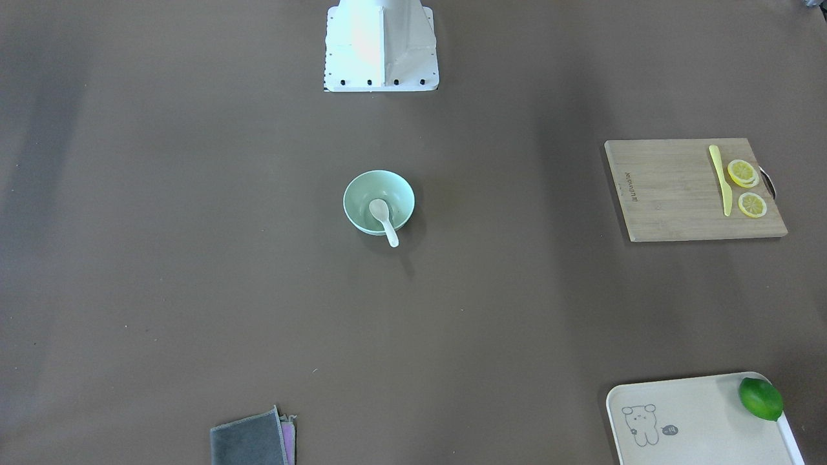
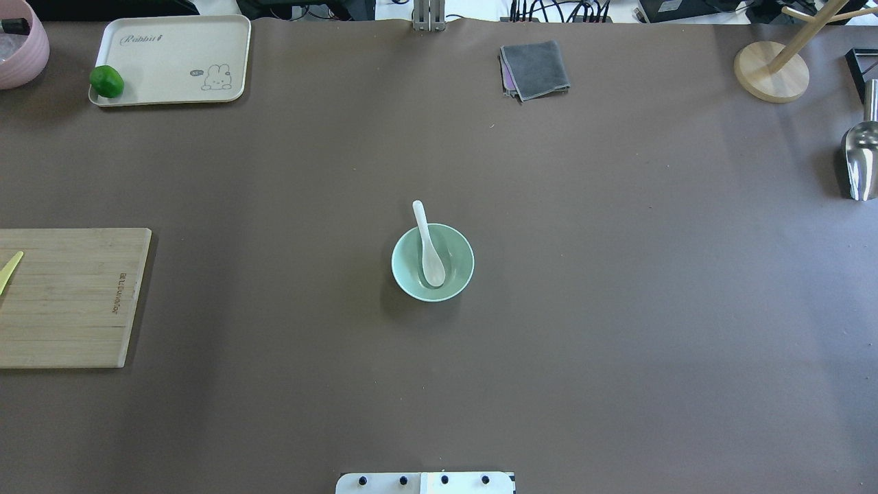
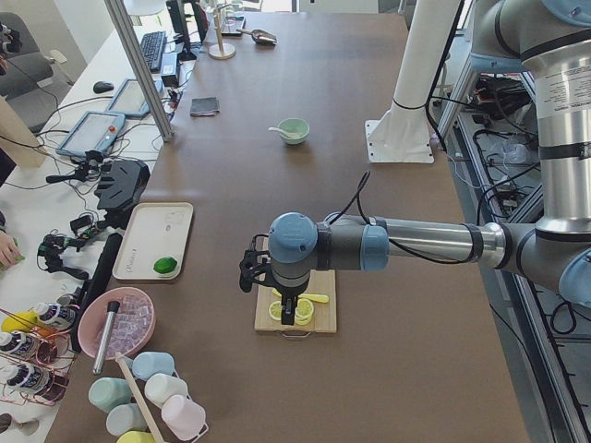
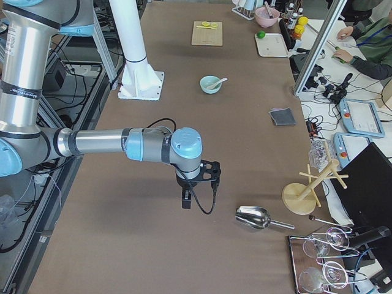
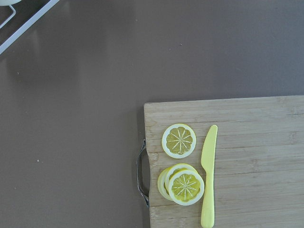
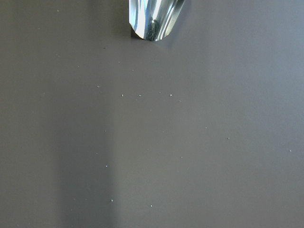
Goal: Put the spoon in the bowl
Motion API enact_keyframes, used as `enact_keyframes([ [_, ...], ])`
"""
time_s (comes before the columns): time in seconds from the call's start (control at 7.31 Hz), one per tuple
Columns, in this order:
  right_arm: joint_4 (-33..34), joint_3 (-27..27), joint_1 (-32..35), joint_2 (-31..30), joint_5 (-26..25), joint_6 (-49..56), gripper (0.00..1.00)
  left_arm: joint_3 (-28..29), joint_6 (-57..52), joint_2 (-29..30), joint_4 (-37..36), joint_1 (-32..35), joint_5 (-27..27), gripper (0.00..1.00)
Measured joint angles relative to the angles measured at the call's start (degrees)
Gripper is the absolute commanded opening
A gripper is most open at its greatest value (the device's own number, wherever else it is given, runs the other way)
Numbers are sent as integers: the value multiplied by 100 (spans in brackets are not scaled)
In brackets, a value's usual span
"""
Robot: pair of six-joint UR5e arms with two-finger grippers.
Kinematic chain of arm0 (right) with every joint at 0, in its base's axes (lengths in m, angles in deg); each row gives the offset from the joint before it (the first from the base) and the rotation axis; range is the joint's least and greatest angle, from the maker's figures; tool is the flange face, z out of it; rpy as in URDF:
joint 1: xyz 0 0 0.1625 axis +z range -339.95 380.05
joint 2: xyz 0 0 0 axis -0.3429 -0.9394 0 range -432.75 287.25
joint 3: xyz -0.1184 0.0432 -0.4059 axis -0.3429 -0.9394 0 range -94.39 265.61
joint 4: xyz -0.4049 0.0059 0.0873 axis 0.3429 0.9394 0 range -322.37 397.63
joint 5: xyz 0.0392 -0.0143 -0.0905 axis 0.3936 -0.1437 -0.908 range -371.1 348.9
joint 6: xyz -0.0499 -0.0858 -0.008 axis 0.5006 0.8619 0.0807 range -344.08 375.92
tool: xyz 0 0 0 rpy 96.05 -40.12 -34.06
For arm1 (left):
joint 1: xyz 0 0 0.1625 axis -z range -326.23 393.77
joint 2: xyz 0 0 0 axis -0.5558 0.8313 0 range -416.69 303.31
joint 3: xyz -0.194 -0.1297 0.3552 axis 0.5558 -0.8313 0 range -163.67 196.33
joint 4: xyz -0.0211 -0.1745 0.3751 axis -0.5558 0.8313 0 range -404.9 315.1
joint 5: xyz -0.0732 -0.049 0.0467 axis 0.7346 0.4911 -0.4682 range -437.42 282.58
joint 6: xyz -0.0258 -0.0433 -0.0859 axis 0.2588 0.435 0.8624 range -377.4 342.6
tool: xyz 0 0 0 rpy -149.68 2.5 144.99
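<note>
The pale mint-green bowl (image 1: 394, 188) stands at the middle of the table, also in the overhead view (image 2: 458, 262). The white spoon (image 1: 384, 219) lies with its scoop inside the bowl and its handle over the rim (image 2: 429, 247). Both grippers are far from it. My left gripper (image 3: 294, 314) hangs over the cutting board at the table's left end. My right gripper (image 4: 187, 199) hangs over bare table at the right end. Both show only in the side views, so I cannot tell whether they are open or shut.
A wooden cutting board (image 1: 672, 194) carries a yellow knife (image 1: 720, 179) and lemon slices (image 1: 743, 173). A cream tray (image 1: 698, 426) holds a lime (image 1: 760, 398). A grey cloth (image 1: 252, 439), a metal scoop (image 2: 861, 161) and a wooden stand (image 2: 772, 68) lie near the edges.
</note>
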Motion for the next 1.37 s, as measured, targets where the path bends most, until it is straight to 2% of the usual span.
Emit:
enact_keyframes([
  [1.37,16,-7,-337,-73,26,0,100,-133,-3,-125,1,1,2,98],
])
